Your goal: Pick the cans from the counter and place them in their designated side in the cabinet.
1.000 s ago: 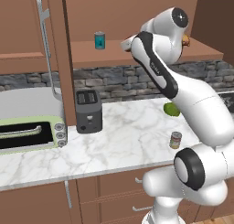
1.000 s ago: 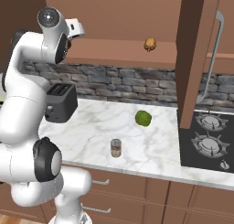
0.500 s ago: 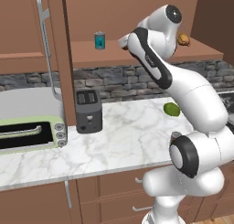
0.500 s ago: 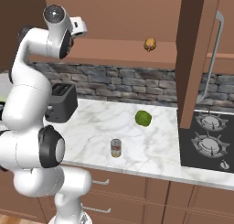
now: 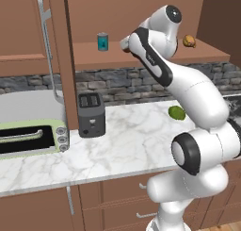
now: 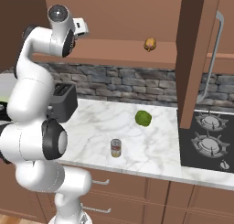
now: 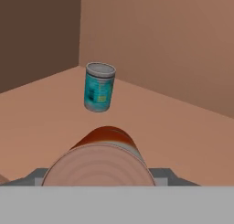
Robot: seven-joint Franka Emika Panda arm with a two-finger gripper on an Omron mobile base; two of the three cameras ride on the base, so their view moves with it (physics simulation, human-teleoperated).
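Arm swung further into cabinet vs sec ago, pincer clamped on red can, teal can just ahead. Release next imo. 2nd can waits on worktop.

A stone backsplash of grey and dark blocks runs across the middle of both base views, under brown wooden wall panelling. In the left base view a black toaster stands at centre left, just right of a pale green toaster oven with a dark glass door at the left edge. A green round fruit lies at the centre of the right base view. At the lower right of that view a black stovetop with round burners is set into the worktop. Brown drawer fronts with small silver pulls fill the bottom of the frame. The light is even and soft.
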